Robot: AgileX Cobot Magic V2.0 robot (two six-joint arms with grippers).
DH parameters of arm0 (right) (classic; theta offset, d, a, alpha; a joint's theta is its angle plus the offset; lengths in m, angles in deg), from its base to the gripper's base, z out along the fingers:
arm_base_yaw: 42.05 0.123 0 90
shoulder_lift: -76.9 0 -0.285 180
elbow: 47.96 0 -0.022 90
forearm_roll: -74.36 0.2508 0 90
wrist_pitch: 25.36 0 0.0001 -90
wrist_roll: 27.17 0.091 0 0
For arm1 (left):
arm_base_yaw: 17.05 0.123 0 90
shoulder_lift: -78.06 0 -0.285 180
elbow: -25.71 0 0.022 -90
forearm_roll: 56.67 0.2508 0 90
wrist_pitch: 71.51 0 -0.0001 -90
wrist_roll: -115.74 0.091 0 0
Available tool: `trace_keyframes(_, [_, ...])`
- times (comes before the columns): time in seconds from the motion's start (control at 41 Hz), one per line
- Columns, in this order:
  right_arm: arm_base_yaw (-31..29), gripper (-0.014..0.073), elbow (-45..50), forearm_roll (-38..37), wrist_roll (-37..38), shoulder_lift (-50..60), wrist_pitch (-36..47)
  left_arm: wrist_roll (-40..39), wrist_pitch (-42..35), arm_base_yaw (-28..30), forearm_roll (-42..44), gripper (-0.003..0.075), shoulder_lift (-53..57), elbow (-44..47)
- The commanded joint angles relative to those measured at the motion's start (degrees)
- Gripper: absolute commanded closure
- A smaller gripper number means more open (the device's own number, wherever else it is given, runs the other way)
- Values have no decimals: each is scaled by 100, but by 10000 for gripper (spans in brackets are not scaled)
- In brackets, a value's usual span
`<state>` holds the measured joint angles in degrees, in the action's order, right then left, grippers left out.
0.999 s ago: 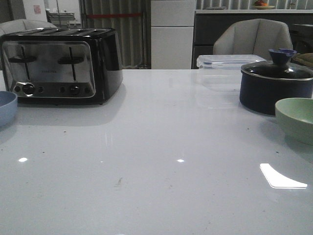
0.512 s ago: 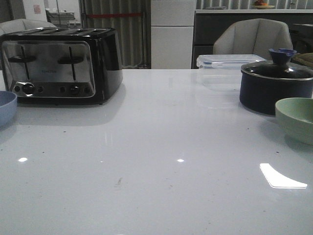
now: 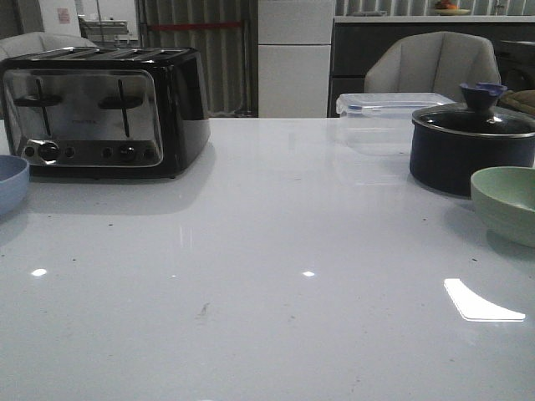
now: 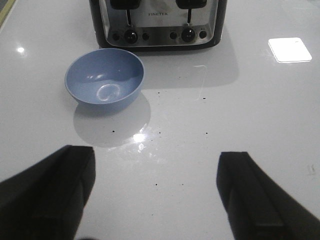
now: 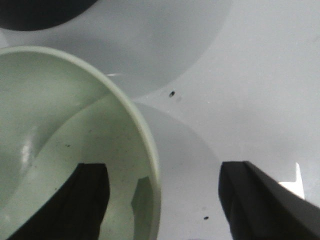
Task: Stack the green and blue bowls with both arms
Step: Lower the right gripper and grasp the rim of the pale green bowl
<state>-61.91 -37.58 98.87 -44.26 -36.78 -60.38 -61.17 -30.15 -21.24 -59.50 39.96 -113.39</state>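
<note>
The blue bowl (image 3: 10,184) sits at the table's left edge in front of the toaster; in the left wrist view the blue bowl (image 4: 104,80) stands upright and empty. My left gripper (image 4: 155,192) is open and empty, above the table short of the bowl. The green bowl (image 3: 506,202) sits at the right edge, in front of the navy pot. In the right wrist view my right gripper (image 5: 162,200) is open and straddles the green bowl's rim (image 5: 145,145), one finger inside the bowl, one outside. Neither gripper shows in the front view.
A black and chrome toaster (image 3: 100,110) stands at the back left. A clear plastic box (image 3: 384,121) and a dark navy pot with a glass lid (image 3: 468,146) stand at the back right. A chair (image 3: 430,65) is behind the table.
</note>
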Motion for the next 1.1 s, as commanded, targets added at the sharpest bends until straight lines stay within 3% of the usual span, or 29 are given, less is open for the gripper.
trace_keyframes(0.0, [-42,37,-244,182,-141,166,196,1,-459,-8,-62,157,-58,-170])
trace_keyframes(0.097, [-42,88,-328,182,-147,148,129,1,-459,-8,-62,158,-58,-170])
trace_keyframes(0.292, [-42,381,-528,182,-147,153,-143,1,-459,-8,-62,157,-58,-170])
trace_keyframes(0.487, [-42,560,-540,182,-147,153,-262,1,-459,-8,-62,157,-58,-170])
trace_keyframes(0.78, [169,589,-553,176,-297,664,-367,1,-459,-8,-62,157,-58,-170])
trace_keyframes(0.926, [775,589,-559,107,-469,1143,-306,1,-459,-8,-62,157,-58,-170])
trace_keyframes(1.072, [1756,588,-631,-380,-469,1362,-272,1,-459,-8,-62,157,-58,-170])
